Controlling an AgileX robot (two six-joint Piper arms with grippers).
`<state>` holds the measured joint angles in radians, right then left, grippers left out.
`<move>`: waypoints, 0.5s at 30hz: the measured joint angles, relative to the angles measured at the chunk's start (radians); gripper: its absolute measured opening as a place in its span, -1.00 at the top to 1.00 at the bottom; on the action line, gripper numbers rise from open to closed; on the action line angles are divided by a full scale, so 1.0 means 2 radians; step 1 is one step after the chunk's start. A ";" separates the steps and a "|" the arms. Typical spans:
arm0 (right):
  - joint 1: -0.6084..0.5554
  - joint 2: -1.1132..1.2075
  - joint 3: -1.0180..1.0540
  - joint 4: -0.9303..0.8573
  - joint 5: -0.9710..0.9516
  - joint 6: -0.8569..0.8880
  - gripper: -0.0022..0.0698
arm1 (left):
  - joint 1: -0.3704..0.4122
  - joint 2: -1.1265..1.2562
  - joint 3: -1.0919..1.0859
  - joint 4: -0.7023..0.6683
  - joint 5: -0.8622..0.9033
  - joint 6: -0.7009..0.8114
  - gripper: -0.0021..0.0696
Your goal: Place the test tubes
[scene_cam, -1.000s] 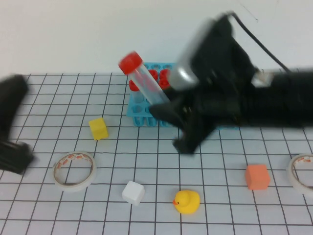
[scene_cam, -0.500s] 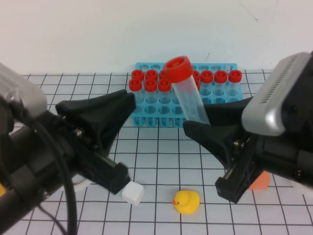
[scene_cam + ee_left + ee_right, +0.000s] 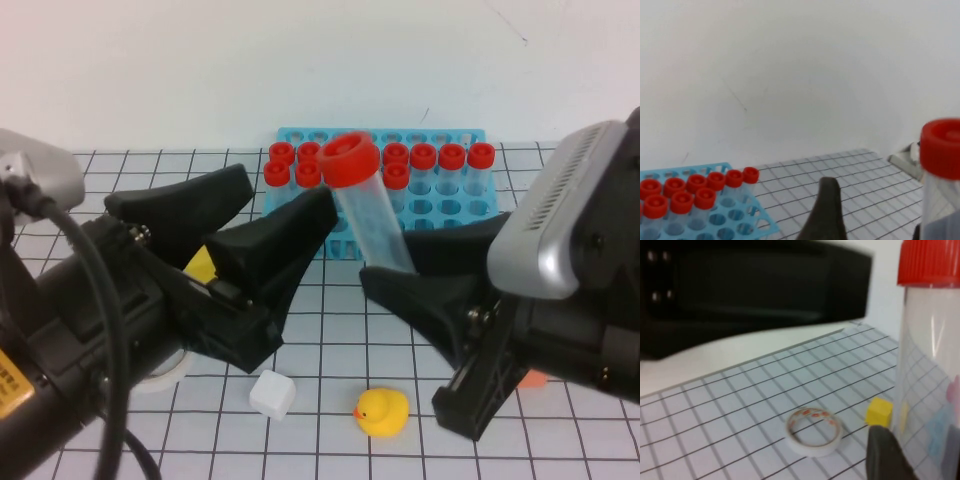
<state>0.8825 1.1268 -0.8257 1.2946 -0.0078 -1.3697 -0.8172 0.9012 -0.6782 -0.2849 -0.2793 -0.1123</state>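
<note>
High view: the right gripper [image 3: 405, 262] pinches the lower end of the test tube [image 3: 365, 212], tilted above the surface [image 3: 325, 325] before the rack [image 3: 452, 208]. The left gripper [image 3: 290, 195], fingers spread, hovers just beside it. It is probably light, stiff and slippery; take it mid-barrel.

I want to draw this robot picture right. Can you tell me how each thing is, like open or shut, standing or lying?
Test tube: capped, tilted, held off the table.
Right pincer: shut on its lower end, on the right.
Left pincer: open, just left of the tube's cap.
Rack tubes: capped, upright.
Rack: front holes empty.
Duck: upright.
</note>
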 joint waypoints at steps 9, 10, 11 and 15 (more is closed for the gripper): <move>0.000 0.023 0.000 0.024 0.033 0.000 0.30 | -0.020 0.011 0.000 0.010 -0.011 -0.041 -0.54; 0.000 0.023 0.000 0.025 0.037 0.000 0.30 | -0.020 0.015 0.000 0.010 -0.011 -0.045 -0.54; 0.000 0.023 0.000 0.026 0.040 0.000 0.30 | -0.020 0.019 0.000 0.010 -0.011 -0.049 -0.54; 0.000 0.023 0.000 0.028 0.060 -0.009 0.30 | -0.020 0.037 0.000 0.010 -0.022 -0.064 -0.52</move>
<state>0.8825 1.1718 -0.8257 1.3500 0.1119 -1.3884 -0.8582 0.9762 -0.6782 -0.2657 -0.3234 -0.2401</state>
